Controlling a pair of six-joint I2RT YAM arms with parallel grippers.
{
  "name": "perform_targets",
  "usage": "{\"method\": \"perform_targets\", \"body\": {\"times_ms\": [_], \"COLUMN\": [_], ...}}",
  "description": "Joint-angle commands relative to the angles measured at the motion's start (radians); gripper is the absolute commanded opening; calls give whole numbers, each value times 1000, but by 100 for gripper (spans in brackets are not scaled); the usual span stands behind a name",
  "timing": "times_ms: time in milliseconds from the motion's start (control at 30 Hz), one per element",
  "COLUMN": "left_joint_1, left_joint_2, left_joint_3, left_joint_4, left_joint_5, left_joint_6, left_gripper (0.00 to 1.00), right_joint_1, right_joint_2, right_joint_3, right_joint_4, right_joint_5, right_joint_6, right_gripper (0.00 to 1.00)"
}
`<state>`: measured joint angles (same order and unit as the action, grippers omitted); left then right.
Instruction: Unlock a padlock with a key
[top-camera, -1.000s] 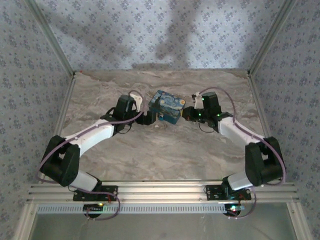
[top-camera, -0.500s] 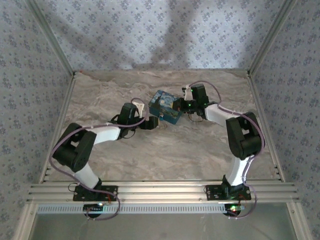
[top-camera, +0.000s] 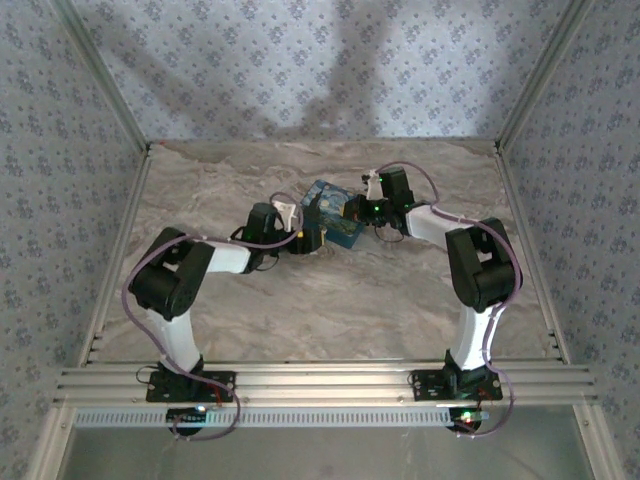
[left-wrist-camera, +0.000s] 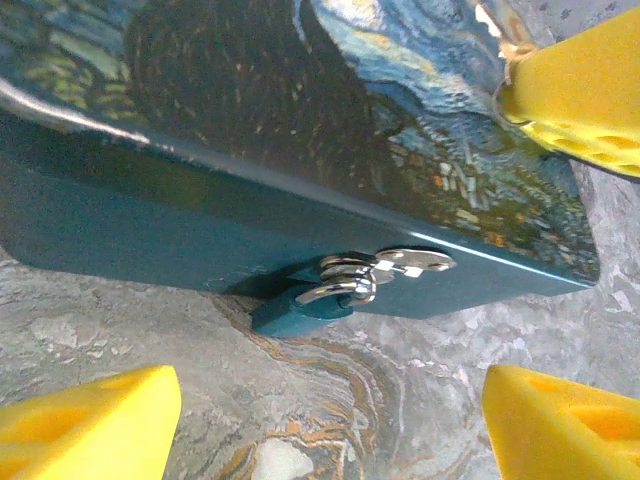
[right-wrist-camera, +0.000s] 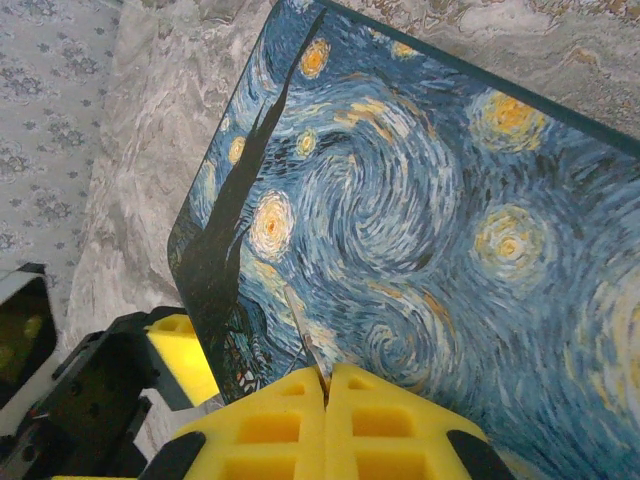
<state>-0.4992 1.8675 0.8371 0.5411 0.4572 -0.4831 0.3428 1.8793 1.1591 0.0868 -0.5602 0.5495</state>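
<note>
Padlock (left-wrist-camera: 300, 308) hangs from the front hasp (left-wrist-camera: 400, 262) of the tin (left-wrist-camera: 200, 225), body touching the table (left-wrist-camera: 330, 440). Left arm (top-camera: 225, 258) lies low, jaws wide apart either side of it, empty. Right jaws pressed together above the lid (right-wrist-camera: 420, 200), pinching a thin metal sliver (right-wrist-camera: 303, 335); I can't identify it.

One painted tin (top-camera: 328, 216), one padlock (left-wrist-camera: 296, 310), one key (right-wrist-camera: 302, 330), one tabletop (top-camera: 330, 310), and two hands: left hand (left-wrist-camera: 322, 430) and right hand (right-wrist-camera: 327, 388).

Glossy painted metal on the tin (left-wrist-camera: 200, 230); the padlock (left-wrist-camera: 293, 311) is dull blue-grey metal with a shiny shackle; the key (right-wrist-camera: 303, 335), thin pale metal. The desk (left-wrist-camera: 400, 400) looks like polished veined stone.
</note>
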Motion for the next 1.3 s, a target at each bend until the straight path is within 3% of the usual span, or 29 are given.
{"method": "perform_targets", "body": {"times_ms": [0, 400, 867, 1267], "left_joint_1": [1, -11, -51, -67], "left_joint_2": [31, 107, 142, 147], "left_joint_3": [30, 101, 114, 131], "left_joint_4": [72, 95, 88, 85], "left_joint_5": [31, 29, 28, -1], "left_joint_6": [20, 91, 68, 18], "left_gripper": [78, 74, 68, 57], "right_joint_1": [2, 3, 4, 7], "right_joint_2": [32, 32, 32, 30], "right_joint_3": [-18, -17, -12, -2], "right_joint_4": [-53, -61, -72, -82], "right_joint_5": [24, 29, 27, 29], "right_joint_6": [-24, -28, -29, -28], "right_gripper": [0, 0, 0, 0]}}
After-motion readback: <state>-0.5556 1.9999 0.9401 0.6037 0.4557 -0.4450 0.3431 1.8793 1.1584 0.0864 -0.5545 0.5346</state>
